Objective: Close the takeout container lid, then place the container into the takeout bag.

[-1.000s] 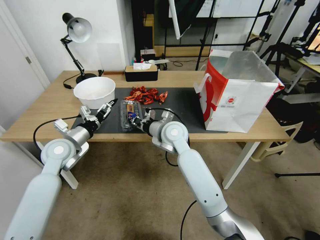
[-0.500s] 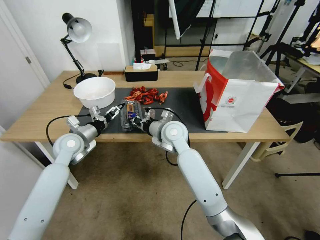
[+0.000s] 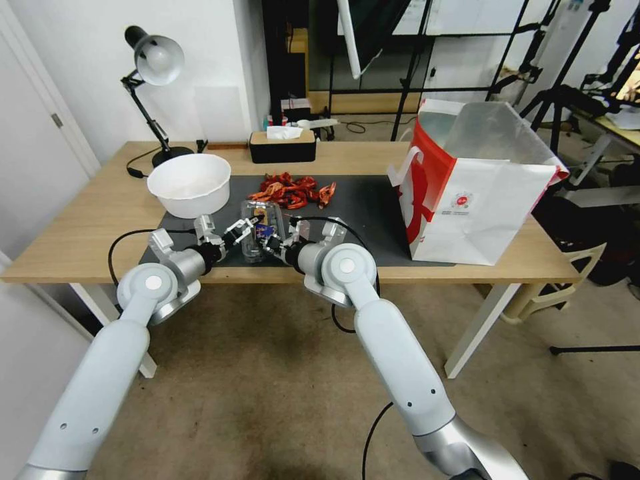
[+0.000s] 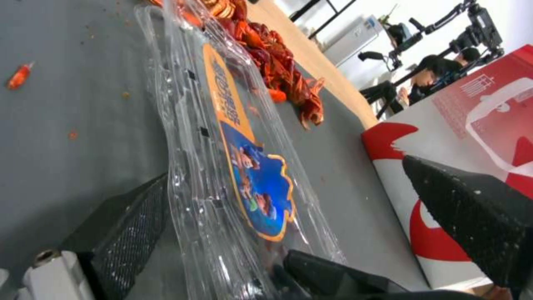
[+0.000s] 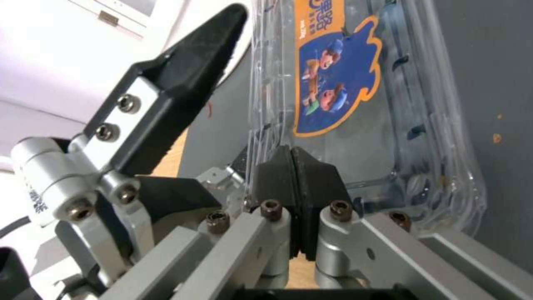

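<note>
Now mid-closing, as judged. Small clear plastic hinged takeout container (image 3: 259, 230) lying on the dark mat (image 3: 360, 200) of the wooden tabletop (image 3: 100, 200), between the large white round bowl (image 3: 189, 181) and the large white paper takeout bag with red side panels (image 3: 477, 193), well apart from the bag. Right end effector (image 5: 291, 196) pressed together, pinching the container's near rim. Left end effector (image 4: 311, 216) spread wide, one finger low beside the clear sticker-bearing lid (image 4: 244, 166), the other above it, straddling the lid edge. Lid apparently folded down over the empty bottom half, latch not verifiable. Left to do: confirming closure, lifting, placing into the upright, open bag.
</note>
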### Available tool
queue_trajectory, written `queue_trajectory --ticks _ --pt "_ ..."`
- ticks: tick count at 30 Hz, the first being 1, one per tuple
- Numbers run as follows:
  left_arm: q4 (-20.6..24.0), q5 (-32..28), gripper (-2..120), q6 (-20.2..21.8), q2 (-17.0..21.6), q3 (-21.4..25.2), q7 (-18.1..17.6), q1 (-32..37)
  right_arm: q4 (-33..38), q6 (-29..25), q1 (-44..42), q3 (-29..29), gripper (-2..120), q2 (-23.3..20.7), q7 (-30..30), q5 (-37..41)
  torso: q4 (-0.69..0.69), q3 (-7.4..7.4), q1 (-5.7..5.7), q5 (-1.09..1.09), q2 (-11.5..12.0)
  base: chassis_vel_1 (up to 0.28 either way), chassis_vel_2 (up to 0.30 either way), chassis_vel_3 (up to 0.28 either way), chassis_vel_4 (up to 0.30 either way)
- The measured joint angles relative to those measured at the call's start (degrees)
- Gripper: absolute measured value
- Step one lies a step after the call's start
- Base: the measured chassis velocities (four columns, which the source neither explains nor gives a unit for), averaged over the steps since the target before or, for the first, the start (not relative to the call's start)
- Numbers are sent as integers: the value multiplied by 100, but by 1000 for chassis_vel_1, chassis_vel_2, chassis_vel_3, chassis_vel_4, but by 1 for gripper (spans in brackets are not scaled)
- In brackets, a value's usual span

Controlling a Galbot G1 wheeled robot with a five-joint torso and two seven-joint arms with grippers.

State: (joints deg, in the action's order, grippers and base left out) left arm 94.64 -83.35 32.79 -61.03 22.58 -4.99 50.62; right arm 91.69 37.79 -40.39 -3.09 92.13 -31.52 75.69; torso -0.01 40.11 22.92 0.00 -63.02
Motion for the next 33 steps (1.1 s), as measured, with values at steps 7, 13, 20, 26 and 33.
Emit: queue_trajectory --ticks 7,13,20,26,33 --pt "-89 -17 87 105 34 -135 44 -138 65 15 -36 3 0 0 0 -4 0 0 0 0 0 0 0 0 0" --pt "-156 51 62 167 55 -183 -65 -184 77 25 -62 5 0 0 0 -12 1 0 0 0 0 0 0 0 0" --pt "-240 204 41 284 83 -220 -58 -234 59 30 -50 15 0 0 2 -22 1 0 0 0 0 0 0 0 0" --pt "-293 288 16 319 82 -274 -144 -292 57 44 -23 21 0 0 8 -23 0 0 0 0 0 0 0 0 0" --pt "-305 260 0 314 103 -265 -187 -304 107 54 -37 21 0 -10 12 -22 1 0 0 0 -1 0 0 0 0"
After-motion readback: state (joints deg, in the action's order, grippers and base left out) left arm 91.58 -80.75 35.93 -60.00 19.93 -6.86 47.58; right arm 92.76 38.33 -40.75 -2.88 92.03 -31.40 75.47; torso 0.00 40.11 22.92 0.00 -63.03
